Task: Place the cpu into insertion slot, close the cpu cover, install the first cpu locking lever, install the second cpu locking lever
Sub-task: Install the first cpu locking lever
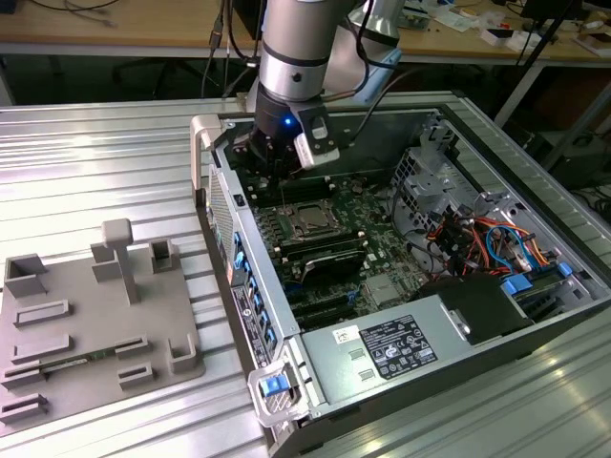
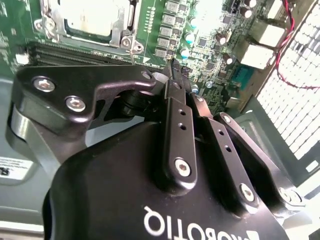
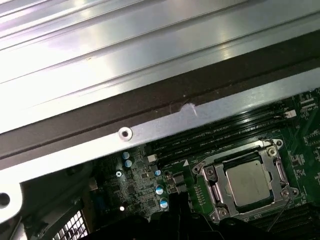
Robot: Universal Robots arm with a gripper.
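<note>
Nearest, in the second wrist view, the black metal gripper (image 2: 172, 67) is seen with its jaws pressed together. Just beyond it, the cpu (image 3: 249, 184), a square with a dull silver top, is laid flat on the green motherboard (image 3: 145, 195) and is framed by the cpu cover (image 3: 214, 187) of bright sheet metal. A thin wire lever (image 3: 280, 215) is seen tilted beside that frame. The board is held inside an open steel computer case (image 1: 243, 286), which is laid on a ribbed aluminium table (image 1: 95, 143). A grey moulded tray (image 1: 95, 324) is placed at the exterior view's left. Wooden benches (image 1: 115, 33) are seen farthest behind.
</note>
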